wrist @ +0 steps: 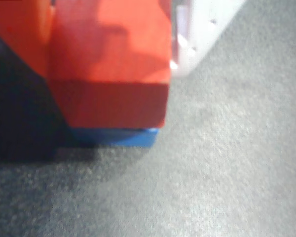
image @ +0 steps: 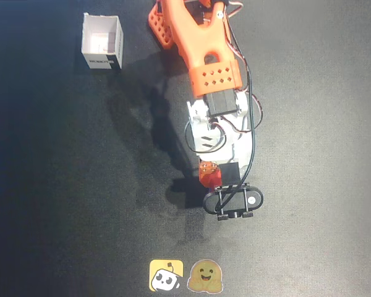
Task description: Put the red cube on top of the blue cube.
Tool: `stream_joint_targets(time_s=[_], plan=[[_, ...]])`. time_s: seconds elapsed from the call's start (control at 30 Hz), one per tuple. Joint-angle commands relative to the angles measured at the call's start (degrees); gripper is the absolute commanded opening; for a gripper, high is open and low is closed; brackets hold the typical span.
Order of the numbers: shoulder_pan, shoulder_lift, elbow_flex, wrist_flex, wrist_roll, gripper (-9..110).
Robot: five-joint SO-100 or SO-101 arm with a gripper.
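Observation:
In the wrist view the red cube (wrist: pixel 113 74) fills the upper left and sits directly on the blue cube (wrist: pixel 121 137), of which only a thin strip shows beneath it. My gripper (wrist: pixel 108 49) is shut on the red cube, with the orange finger (wrist: pixel 19 34) against its left side and the white finger (wrist: pixel 197 34) against its right. From overhead, the red cube (image: pixel 209 174) shows just under the gripper (image: pixel 210 170) near the table's middle. The blue cube is hidden there.
A white open-topped box (image: pixel 102 42) stands at the far upper left of the black table. Two stickers (image: pixel 185 276) lie at the bottom edge. The arm's orange base (image: pixel 173 25) is at the top centre.

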State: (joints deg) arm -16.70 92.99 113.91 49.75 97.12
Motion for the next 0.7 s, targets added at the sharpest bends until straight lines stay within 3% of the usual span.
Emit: stream_joint_targets(time_s=[0.0, 0.6, 0.67], plan=[[-0.4, 0.4, -0.2, -1.1, 0.3, 11], [-0.6, 0.9, 0.0, -1.8, 0.2, 16], [-0.6, 1.1, 0.0, -1.8, 0.3, 22]])
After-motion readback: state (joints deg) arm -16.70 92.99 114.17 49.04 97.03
